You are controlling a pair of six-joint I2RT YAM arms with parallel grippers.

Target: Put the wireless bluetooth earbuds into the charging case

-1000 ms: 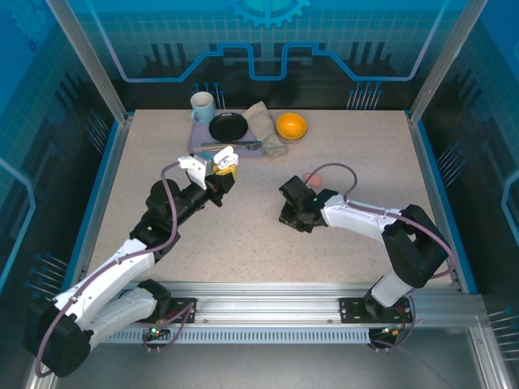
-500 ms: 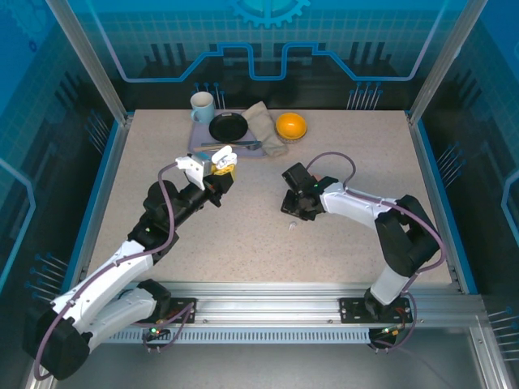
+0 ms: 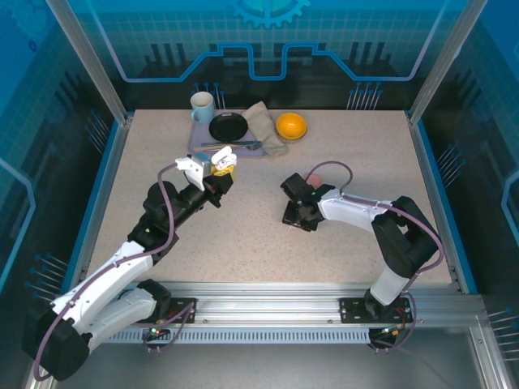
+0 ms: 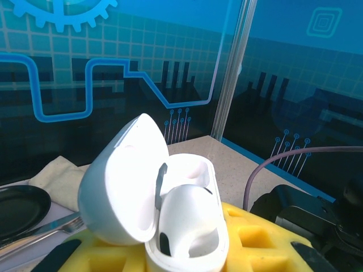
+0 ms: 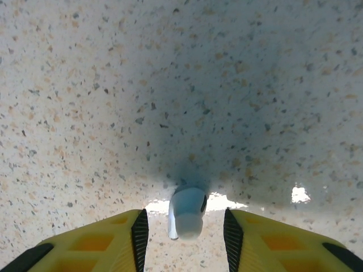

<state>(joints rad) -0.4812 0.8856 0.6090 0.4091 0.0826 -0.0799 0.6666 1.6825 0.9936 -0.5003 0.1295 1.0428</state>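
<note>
One earbud (image 5: 187, 212) lies between the right hand's (image 5: 185, 226) fingers (image 5: 108, 241), by wrist view.

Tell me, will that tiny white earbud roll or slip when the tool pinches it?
Probably hard and very light: the earbud looks like smooth, glossy plastic, tiny between the right tool's yellow fingers. Its rounded body could likely roll or squirt out if pinched off-centre. It lies loose on the speckled table, so a nudge may skid it.
</note>
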